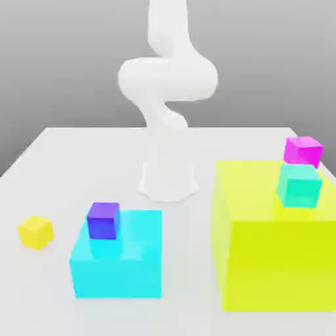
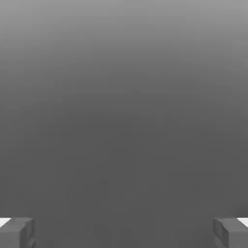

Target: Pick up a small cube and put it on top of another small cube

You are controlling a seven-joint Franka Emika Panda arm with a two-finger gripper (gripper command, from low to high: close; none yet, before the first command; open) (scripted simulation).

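White table (image 1: pixel 59 157) carries one huge yellow block (image 1: pixel 275 256) at the exterior view's right, one cyan block (image 1: pixel 125 262), four little cubes — purple (image 1: pixel 103 220), teal (image 1: pixel 298 186), magenta (image 1: pixel 302 151), small yellow cube (image 1: pixel 35 231) near left on the table; claw (image 2: pixel 124 232) spread, empty; approach pending, reach down left.

no readable text, no labels, no numbers, no signs

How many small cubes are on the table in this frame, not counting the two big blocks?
4: yellow cube on the table at the exterior view's left, purple cube on the cyan block, teal cube on the yellow block, magenta cube behind it. Others may be hidden.
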